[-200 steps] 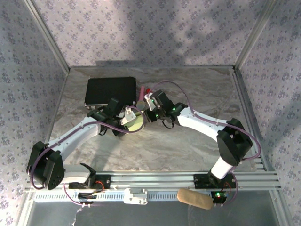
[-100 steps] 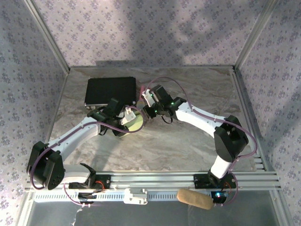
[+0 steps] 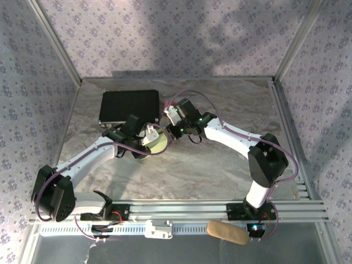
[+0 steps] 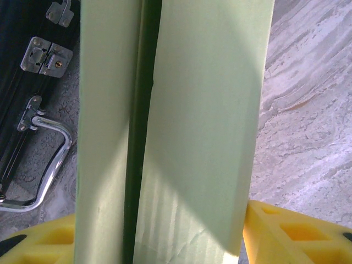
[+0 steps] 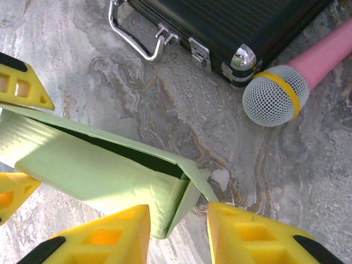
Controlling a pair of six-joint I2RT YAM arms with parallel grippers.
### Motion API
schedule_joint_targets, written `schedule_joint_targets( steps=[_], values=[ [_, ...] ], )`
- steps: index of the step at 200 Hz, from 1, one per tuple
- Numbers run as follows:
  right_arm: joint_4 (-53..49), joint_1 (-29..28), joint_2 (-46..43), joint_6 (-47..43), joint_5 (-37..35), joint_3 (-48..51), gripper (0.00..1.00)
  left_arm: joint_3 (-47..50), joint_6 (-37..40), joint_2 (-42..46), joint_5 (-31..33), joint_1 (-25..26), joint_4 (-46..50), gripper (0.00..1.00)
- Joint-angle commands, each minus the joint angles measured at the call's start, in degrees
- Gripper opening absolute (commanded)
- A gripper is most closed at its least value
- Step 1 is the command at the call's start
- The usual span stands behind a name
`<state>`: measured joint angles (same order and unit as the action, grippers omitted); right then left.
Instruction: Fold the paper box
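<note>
Between the part-open fingers of your right gripper lies the flapped end of the paper box, long axis running off to their left, where your left gripper clamps it.

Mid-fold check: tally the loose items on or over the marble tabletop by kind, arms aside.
paper box: 1
black case: 1
microphone: 1
small red item: 1
Total: 4
</note>
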<state>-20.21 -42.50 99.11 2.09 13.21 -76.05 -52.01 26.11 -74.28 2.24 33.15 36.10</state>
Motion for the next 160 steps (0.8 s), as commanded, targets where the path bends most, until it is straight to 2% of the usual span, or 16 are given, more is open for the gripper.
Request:
schedule_joint_targets(
  steps=[1,57,102,160],
  values=[
    [-1.7,0.6,1.8,-1.9,1.5,-2.4,0.33,0.5,0.9,1.0,-0.1,0.4,-0.5,0.57],
    [-2.3,1.3,2.4,-3.1,0.6,-3.5,0.28,0.7,1.0,1.0,-0.1,0.4,-0.5,0.57],
    [0.7,3.5,-1.8,-4.8,3.7,-0.2,0.41,0.9,1.3,1.2,-0.4,0.4,-0.5,0.56],
    [-0.6,5.2,1.5,-11.6,9.3,-1.7,0.42,1.0,1.6,0.7,-0.7,0.4,-0.7,0.56]
  ],
)
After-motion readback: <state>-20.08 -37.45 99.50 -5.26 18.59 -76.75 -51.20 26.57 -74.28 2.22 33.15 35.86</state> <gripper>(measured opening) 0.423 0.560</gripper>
